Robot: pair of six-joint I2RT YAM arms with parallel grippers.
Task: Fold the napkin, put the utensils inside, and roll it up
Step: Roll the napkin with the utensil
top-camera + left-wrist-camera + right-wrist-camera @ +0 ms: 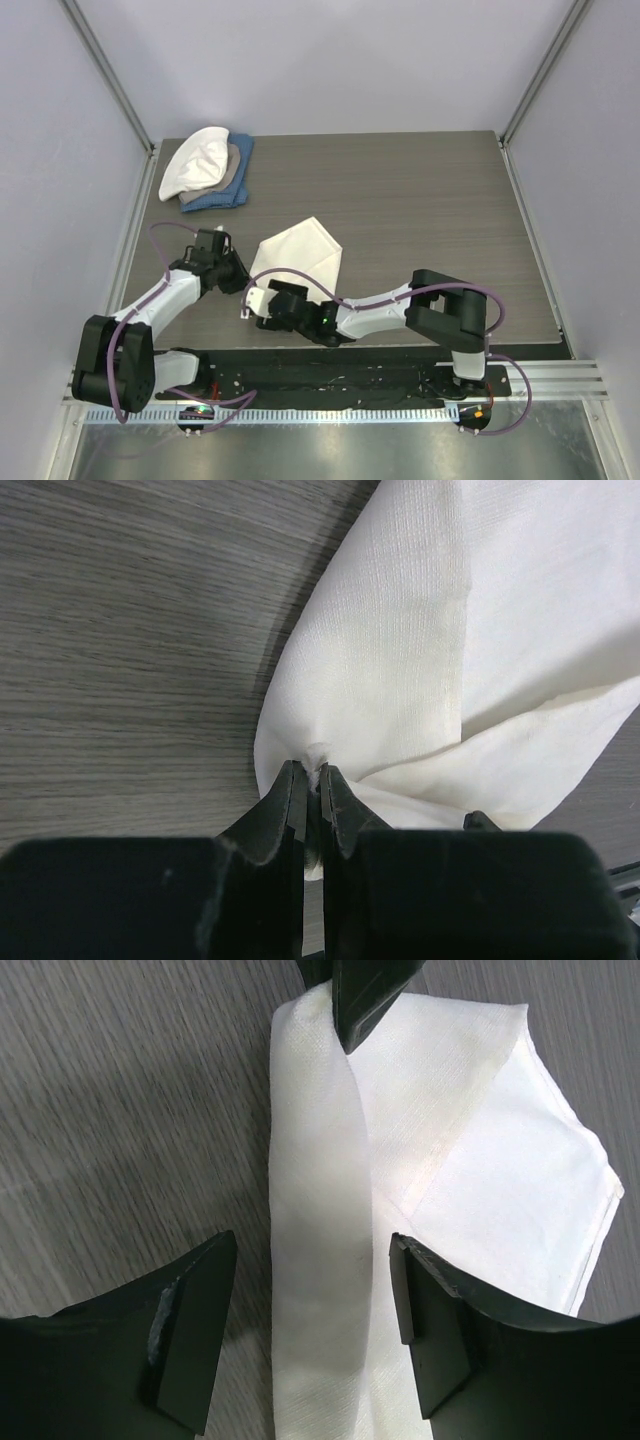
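Note:
The cream napkin (300,250) lies folded on the table, its near-left edge turned over into a long strip (315,1220). My left gripper (238,268) is shut on that edge's far end and pinches a bit of cloth (316,752) between its fingertips (292,780). My right gripper (260,300) is open over the near part of the strip, one finger (195,1300) on each side of it, not touching. In the right wrist view the left gripper's tip (355,1000) shows at the top. The fork is not in view.
A stack of white, tan and blue cloths (208,170) sits at the back left corner. The wood-grain table (430,210) extends to the right, with walls on three sides.

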